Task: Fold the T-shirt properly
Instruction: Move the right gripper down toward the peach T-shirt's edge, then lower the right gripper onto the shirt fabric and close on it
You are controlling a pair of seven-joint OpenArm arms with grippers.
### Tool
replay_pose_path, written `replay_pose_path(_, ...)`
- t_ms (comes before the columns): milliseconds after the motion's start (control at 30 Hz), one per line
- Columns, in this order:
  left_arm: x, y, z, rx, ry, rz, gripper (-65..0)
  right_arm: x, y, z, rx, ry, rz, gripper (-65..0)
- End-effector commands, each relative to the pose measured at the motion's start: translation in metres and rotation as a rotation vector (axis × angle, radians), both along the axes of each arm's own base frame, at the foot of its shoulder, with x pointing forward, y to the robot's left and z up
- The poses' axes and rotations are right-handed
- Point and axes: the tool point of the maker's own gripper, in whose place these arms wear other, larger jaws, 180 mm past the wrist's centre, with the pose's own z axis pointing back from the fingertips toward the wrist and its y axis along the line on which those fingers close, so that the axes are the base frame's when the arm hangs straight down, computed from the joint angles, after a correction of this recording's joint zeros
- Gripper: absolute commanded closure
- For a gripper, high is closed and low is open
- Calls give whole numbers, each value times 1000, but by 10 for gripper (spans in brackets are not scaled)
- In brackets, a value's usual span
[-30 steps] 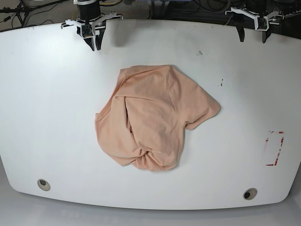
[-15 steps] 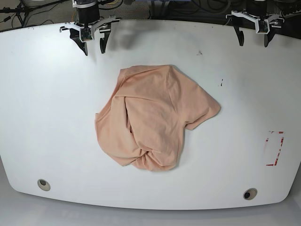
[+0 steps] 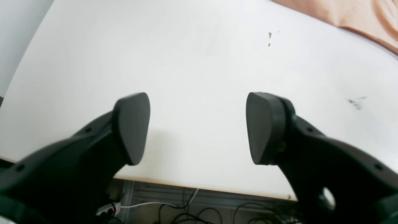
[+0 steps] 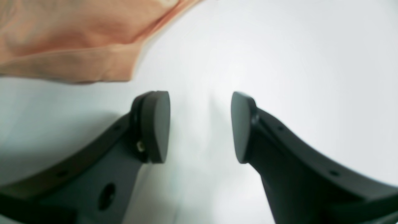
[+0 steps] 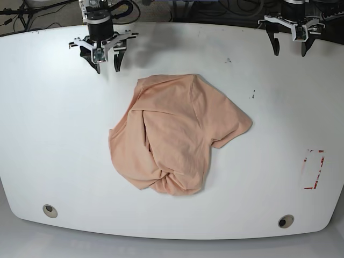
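T-shirt point(image 5: 177, 134) lies crumpled in a heap at the middle of the white desk point(image 5: 54, 134), peach cloth folded over itself so that neither the neckline nor the hem can be picked out; one short sleeve sticks out toward the right. Much of the garment is buried under its own folds.

Both arms hang at the far edge, well apart from the cloth. The right gripper point(image 5: 107, 63) is at the far left, its fingers point(image 4: 155, 124) apart with bare desk between them; in the right wrist view only a blurred edge of the shirt shows at the upper left, cut off by the frame. The left gripper point(image 5: 288, 50) is at the far right corner, its fingers point(image 3: 133, 127) spread wider, nothing between them. Its wrist view catches only a sliver of peach cloth at the top right corner, and under the desk's edge some cables point(image 3: 186, 211), dim and hard to follow.

A few small dark marks point(image 5: 252, 95) dot the desk right of the shirt. Near the right edge sits a red-and-white rectangle point(image 5: 313, 169), perhaps tape, too small to say. Two round holes point(image 5: 49, 210) sit at the near corners.
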Motion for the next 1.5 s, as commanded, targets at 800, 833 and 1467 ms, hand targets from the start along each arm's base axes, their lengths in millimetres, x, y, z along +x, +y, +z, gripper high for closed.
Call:
replay_pose_path(800, 6, -1, 10, 7, -44, -6, -448, 41, 8, 30, 60, -121, -6, -313)
replay_pose_path(833, 7, -1, 10, 8, -45, -6, -448, 41, 8, 30, 65, -123, -9, -313)
replay_pose_path(1467, 10, -2, 13, -12, -57, 3, -445, 79, 14, 49, 168, -183, 29, -309)
